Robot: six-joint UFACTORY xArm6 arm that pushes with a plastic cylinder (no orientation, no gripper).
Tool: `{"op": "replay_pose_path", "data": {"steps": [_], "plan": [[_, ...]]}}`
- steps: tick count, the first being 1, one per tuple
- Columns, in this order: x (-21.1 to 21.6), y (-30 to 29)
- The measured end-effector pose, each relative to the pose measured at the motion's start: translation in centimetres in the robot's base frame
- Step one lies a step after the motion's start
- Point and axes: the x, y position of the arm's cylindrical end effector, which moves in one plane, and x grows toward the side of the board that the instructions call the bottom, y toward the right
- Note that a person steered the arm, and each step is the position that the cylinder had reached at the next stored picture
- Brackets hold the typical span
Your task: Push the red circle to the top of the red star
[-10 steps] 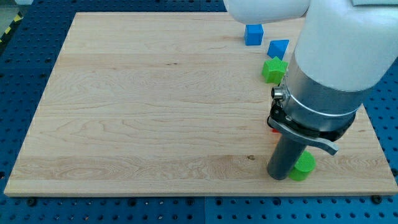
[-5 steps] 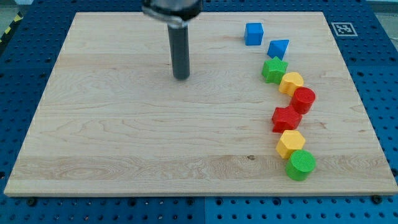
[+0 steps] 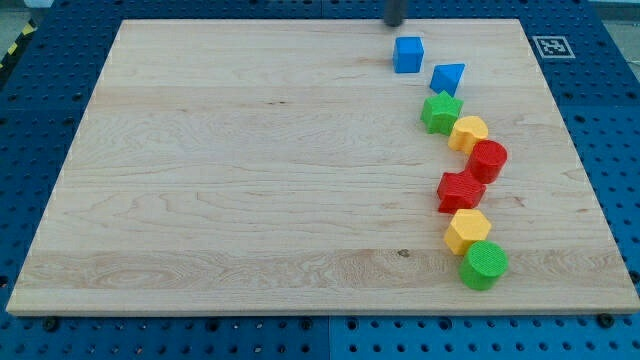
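The red circle (image 3: 489, 160) lies on the wooden board at the view's right, touching the upper right of the red star (image 3: 460, 190). My tip (image 3: 394, 23) shows at the view's top edge, just above the blue cube (image 3: 407, 54) and far from both red blocks.
A blue triangle (image 3: 447, 77), a green star (image 3: 440, 112) and a yellow heart (image 3: 469, 132) run in a chain down to the red circle. A yellow hexagon (image 3: 466, 230) and a green circle (image 3: 484, 265) lie below the red star. The board's right edge (image 3: 570, 150) is near.
The arm left the lower right blocks, swung to the upper middle of the board, then moved right to the top edge above the blue cube. The blocks have not moved.
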Motion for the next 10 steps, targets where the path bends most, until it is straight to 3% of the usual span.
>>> {"op": "replay_pose_path", "data": {"steps": [1, 3, 5, 6, 7, 8, 10], "plan": [[5.2, 3.5], [20.6, 4.1], [22.0, 5.1], [22.0, 11.7], [25.0, 14.4], [29.3, 12.8], [30.3, 10.2]]}}
